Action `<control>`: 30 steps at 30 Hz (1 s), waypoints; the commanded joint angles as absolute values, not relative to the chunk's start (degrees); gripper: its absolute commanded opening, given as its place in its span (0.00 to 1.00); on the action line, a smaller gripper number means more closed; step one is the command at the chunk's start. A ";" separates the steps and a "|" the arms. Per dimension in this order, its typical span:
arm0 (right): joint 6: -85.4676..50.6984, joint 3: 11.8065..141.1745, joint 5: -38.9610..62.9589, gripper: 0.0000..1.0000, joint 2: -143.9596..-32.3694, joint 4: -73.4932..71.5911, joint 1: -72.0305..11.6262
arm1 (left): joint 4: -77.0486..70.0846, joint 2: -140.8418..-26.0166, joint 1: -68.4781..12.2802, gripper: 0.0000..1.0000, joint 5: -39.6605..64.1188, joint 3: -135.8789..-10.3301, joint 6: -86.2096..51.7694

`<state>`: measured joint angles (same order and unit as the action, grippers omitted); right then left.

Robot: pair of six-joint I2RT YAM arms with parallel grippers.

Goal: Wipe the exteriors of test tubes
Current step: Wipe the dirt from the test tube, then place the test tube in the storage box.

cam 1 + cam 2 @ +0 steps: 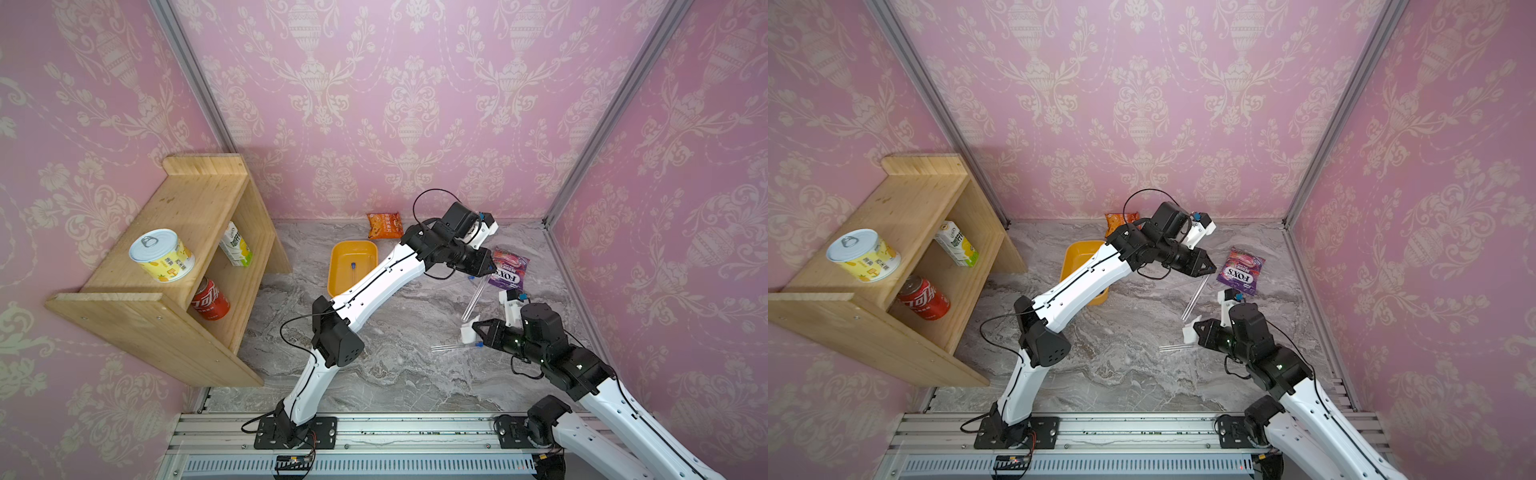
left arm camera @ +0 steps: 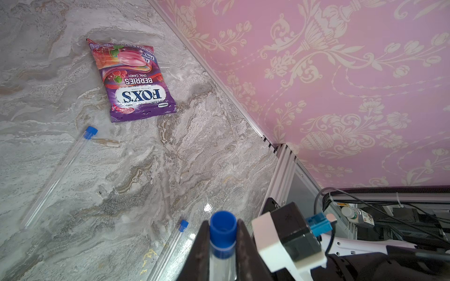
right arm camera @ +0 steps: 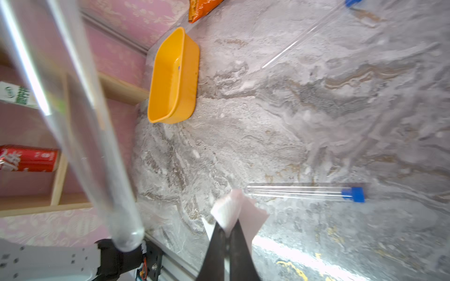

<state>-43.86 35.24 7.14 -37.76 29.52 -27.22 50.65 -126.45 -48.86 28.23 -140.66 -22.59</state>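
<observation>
Above the marble table [image 1: 395,374], the left gripper [image 2: 223,222] is clenched on a test tube [image 3: 99,170] at its blue-capped end; the right gripper [image 3: 227,226] pinches a white wipe [image 3: 233,206] near that tube's round tip; thin and stiff, the tube is probably light, slick and breakable, so the capped end seems the safest hold; a loose tube [image 3: 299,192] lies beside the wipe; the yellow tub [image 1: 331,270] holds one capped tube [image 1: 353,272], nothing else discernible.

Bright, even light; glare streaks the marble table [image 3: 280,245], and the near test tube [image 3: 82,136] is blurred.
</observation>
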 commanded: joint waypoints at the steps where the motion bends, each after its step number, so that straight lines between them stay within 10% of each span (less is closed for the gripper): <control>1: -39.52 39.82 -3.49 0.00 -38.95 36.82 -27.26 | 52.54 -126.03 -48.27 0.18 28.35 -139.62 -22.24; 30: -30.10 45.44 7.97 0.00 -48.16 34.98 -17.58 | 42.63 -103.24 -14.36 0.19 27.41 -97.31 -16.85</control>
